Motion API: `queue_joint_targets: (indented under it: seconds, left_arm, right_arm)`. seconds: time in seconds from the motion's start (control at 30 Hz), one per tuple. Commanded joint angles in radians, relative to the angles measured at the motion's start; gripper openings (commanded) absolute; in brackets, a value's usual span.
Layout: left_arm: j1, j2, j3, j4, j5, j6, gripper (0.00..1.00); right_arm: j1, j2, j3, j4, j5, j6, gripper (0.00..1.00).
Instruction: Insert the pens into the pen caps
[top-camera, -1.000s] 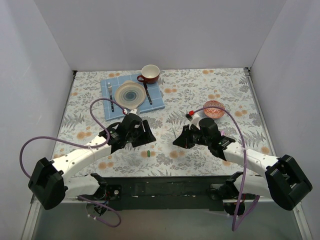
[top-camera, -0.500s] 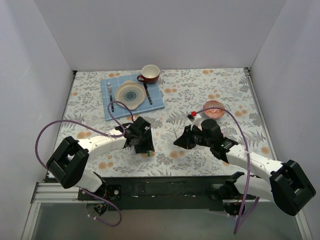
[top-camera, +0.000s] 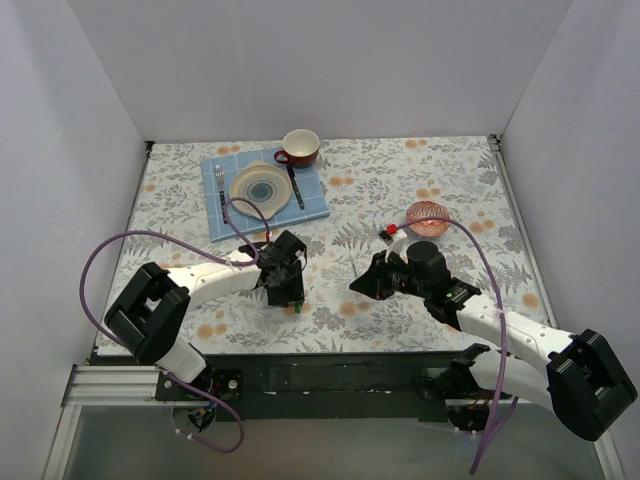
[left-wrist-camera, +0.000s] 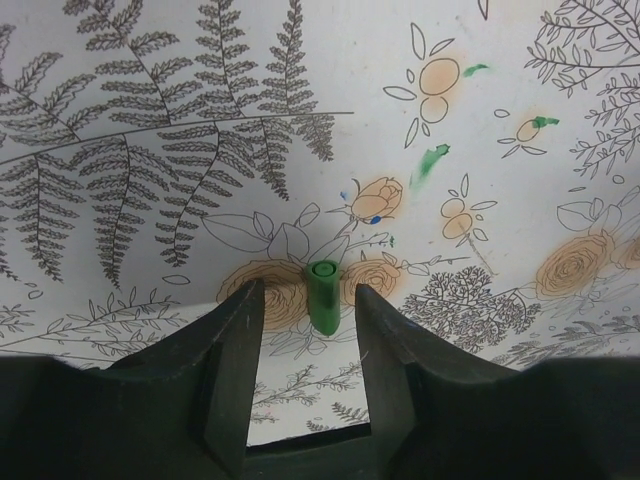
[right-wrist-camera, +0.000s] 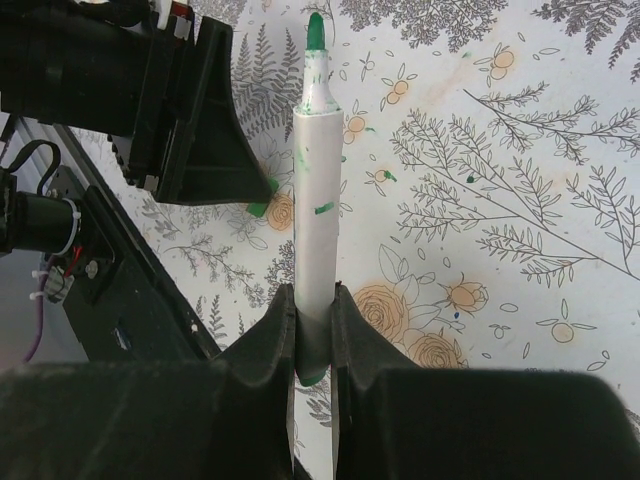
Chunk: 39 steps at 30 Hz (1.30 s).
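**Left fingers straddle the cap, right fingers clamp a pen**

The left gripper's (left-wrist-camera: 309, 298) fingers (left-wrist-camera: 236, 338) stand spread, one on each side of the dark green pen cap (left-wrist-camera: 322, 292), with a gap on both sides. The cap lies on the flowered table cover (left-wrist-camera: 150, 150), left of centre and toward the near edge. The right gripper (right-wrist-camera: 312, 322) is pressed tight around the rear part of a white pen (right-wrist-camera: 318, 200). The pen's green tip points up. At the far left a plate (top-camera: 260, 186) sits on a blue cloth (top-camera: 316, 203), with a red cup (top-camera: 299, 147) beside it. A pink bowl (top-camera: 428, 217) lies just beyond the right gripper.
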Motion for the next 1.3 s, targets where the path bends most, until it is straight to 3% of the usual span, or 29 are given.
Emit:
queue_joint_targets:
  seconds: [0.0,0.33,1.27]
  left_arm:
    - [-0.001,0.031,0.052,-0.036,-0.021,0.041,0.40]
    - [-0.004,0.050,0.054,-0.067,0.019,0.050,0.36]
    - [-0.065,0.218,0.144,-0.176,-0.138,0.066,0.30]
  right_arm:
    - [-0.004,-0.020,-0.004,0.016,0.012,-0.010,0.01]
    - [-0.004,-0.017,-0.003,0.021,0.009,-0.010,0.01]
    - [-0.002,-0.021,0.019,0.006,0.008,-0.025,0.01]
